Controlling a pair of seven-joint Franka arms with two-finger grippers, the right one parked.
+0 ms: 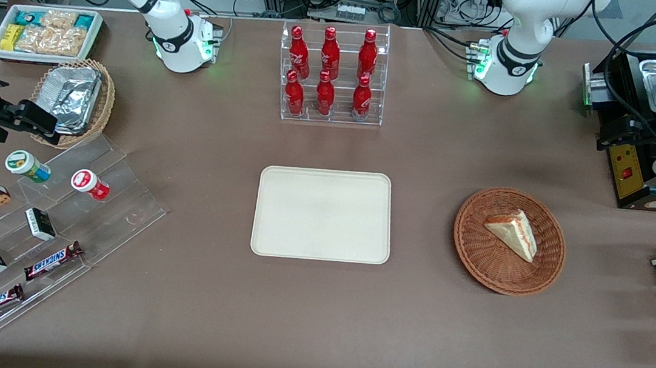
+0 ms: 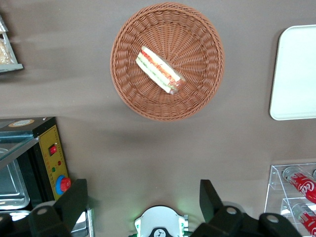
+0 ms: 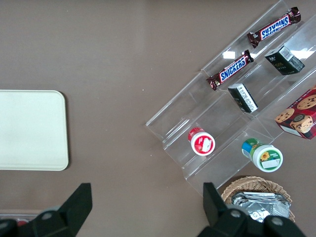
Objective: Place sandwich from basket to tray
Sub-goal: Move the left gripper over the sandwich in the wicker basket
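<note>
Left wrist view shows the gripper (image 2: 143, 200) held high with fingers spread wide and empty. The sandwich (image 1: 513, 233) lies in the basket (image 1: 473, 248); the tray (image 1: 273, 239) is bare. Nothing grasped yet — next, descend over the wedge and close across it.

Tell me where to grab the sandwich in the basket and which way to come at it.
Come straight down from above. The sandwich stands on edge in the shallow basket, whose rim would probably block a side approach. Close on the two long bread faces near the wedge's middle, not the filling edge. The end effector hangs open, high over the table, farther from the front camera than the basket.
</note>
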